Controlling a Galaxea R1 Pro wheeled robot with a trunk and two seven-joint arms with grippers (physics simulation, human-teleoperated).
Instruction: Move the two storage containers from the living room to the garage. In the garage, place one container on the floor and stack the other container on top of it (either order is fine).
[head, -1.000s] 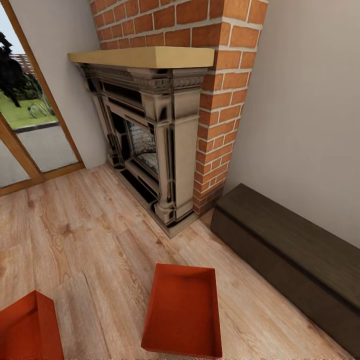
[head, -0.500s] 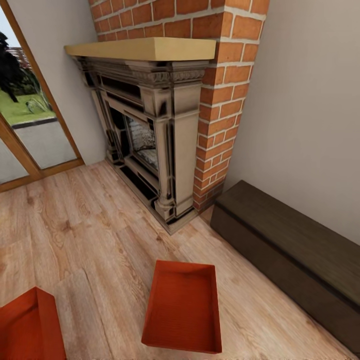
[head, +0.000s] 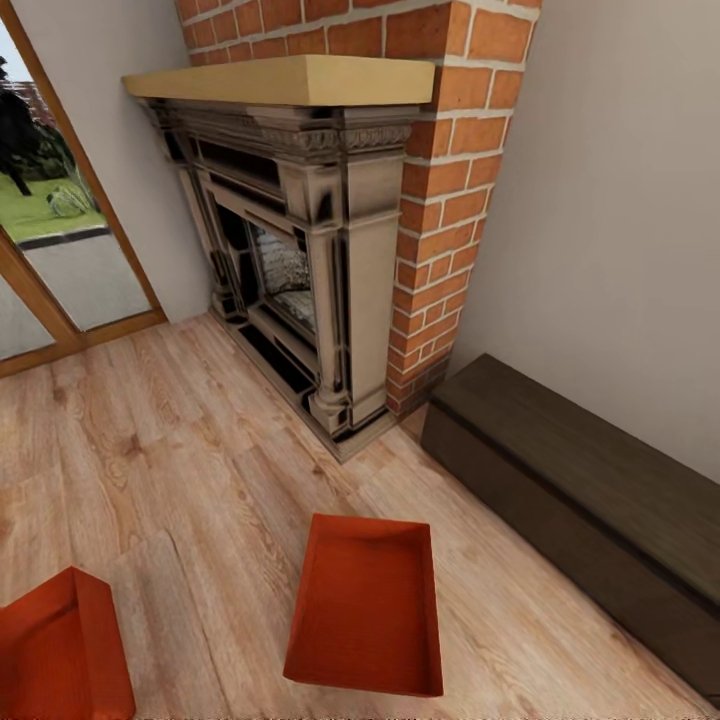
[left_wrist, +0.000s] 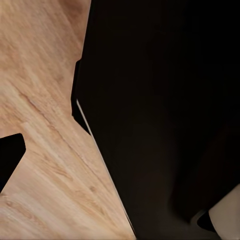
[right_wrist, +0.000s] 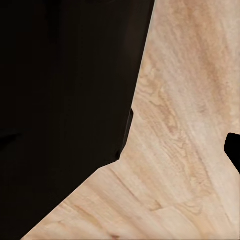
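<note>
Living room. Light wood-plank floor (head: 200, 450), grain clear. Brick fireplace (head: 330, 230) with pale wooden mantel (head: 290, 80) and ornate metal surround stands ahead. Wood-framed glass door (head: 50, 250) at left, lawn and pavement outside. Grey wall at right; low dark wooden bench (head: 590, 510) runs along its foot, just right of the brick column.

Two orange-red containers on the planks, well apart. Nearer-centre container (head: 368, 605): upright, open top facing up, interior bare, long axis running away from the camera toward the fireplace, tilted slightly right. Second container (head: 60, 650): at lower left corner, cut by the frame edge, turned at an angle to the first; long axis hard to judge.

Wrist views: dark robot bodywork close against the lens, plank floor (left_wrist: 45, 165) (right_wrist: 185, 150) beyond. Jaws: cannot tell opening on either arm; nothing seen held.
</note>
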